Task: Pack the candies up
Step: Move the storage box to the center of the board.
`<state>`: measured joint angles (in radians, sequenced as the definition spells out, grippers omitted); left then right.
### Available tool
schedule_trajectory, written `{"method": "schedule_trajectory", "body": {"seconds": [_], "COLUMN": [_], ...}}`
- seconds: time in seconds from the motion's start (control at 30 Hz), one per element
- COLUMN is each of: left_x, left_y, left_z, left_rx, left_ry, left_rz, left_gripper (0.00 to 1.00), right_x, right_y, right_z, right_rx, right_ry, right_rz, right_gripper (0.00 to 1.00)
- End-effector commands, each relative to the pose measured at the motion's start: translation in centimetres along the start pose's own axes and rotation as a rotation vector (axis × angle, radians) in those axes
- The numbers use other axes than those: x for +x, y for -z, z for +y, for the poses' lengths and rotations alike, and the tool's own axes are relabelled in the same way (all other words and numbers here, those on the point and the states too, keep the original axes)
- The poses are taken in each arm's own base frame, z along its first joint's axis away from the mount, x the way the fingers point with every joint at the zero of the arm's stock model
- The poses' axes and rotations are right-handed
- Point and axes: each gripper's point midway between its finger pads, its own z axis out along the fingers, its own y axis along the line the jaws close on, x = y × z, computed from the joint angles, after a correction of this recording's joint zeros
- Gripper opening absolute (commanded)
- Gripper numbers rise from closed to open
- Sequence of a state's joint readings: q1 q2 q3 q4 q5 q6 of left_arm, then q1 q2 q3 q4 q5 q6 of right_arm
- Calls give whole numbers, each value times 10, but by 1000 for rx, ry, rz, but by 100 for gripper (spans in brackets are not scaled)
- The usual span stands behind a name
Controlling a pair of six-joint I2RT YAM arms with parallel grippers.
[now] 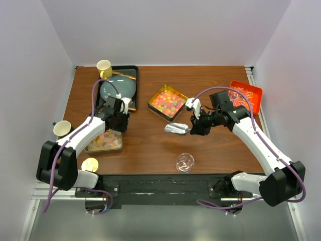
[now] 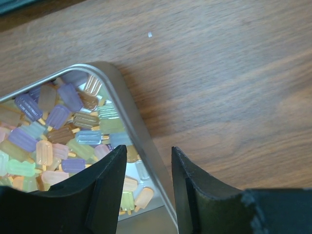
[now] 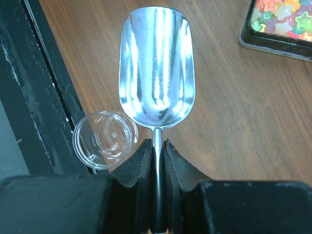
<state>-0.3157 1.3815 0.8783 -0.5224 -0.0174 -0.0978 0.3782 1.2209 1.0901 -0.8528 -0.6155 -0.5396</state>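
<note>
From above, the left claw [image 1: 120, 123] hung over the far right corner of a shallow silver rectangular tin [image 1: 88, 149]. The tin was filled with pastel lolly-shaped candies [image 1: 104, 140], which spread from beneath the claw toward the near left. The right claw [image 1: 193, 128] was clamped on the handle of a shiny metal scoop [image 1: 176, 128], its bowl pointing left over the brown wooden counter [image 1: 150, 150]. Bright multicolour candies [image 1: 167, 102] lay in a square gold-rimmed tin [image 1: 156, 113] just beyond the scoop, apart from both claws. Red-and-white candies [image 1: 245, 96] filled an orange plastic tray [image 1: 248, 86] at the far right, behind the right arm. A small clear round jar [image 1: 185, 162] stood near the counter's front edge.

At the left wrist, the left claw [image 2: 147, 161] stood partly parted and held nothing. Its black fingers [image 2: 105, 190] sat astride the silver rectangular tin's rim [image 2: 131, 126], one over the sweets and the other over bare wood. The pastel lolly-shaped candies [image 2: 53, 131] lay left of the claw and partly under its left finger.

At the right wrist, the right claw [image 3: 157, 148] was pinched tight on the thin handle of the metal scoop [image 3: 156, 63], whose bowl held no sweets. The clear round jar [image 3: 105, 139] lay just left of the handle. The bright multicolour candies [image 3: 280, 19], star-shaped here, sat at the top right corner, well apart from the claw
</note>
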Motion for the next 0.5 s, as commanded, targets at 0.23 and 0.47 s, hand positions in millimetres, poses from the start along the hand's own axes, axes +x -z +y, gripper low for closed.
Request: {"method": "schedule_trajectory", "body": {"seconds": [0.23,0.47], "left_x": [0,13], "left_y": [-14,-9], "left_z": [-11,-61], "left_rx": [111,238], "left_ry": [39,-51], "left_rz": [7,33], "left_gripper": [12,0], "right_x": [-15,-13], "right_y": [6,5], "right_z": [-4,-7], "right_rx": [13,25], "right_ry": [19,26], "right_rz": [-31,-21], "right_gripper": [0,0]}}
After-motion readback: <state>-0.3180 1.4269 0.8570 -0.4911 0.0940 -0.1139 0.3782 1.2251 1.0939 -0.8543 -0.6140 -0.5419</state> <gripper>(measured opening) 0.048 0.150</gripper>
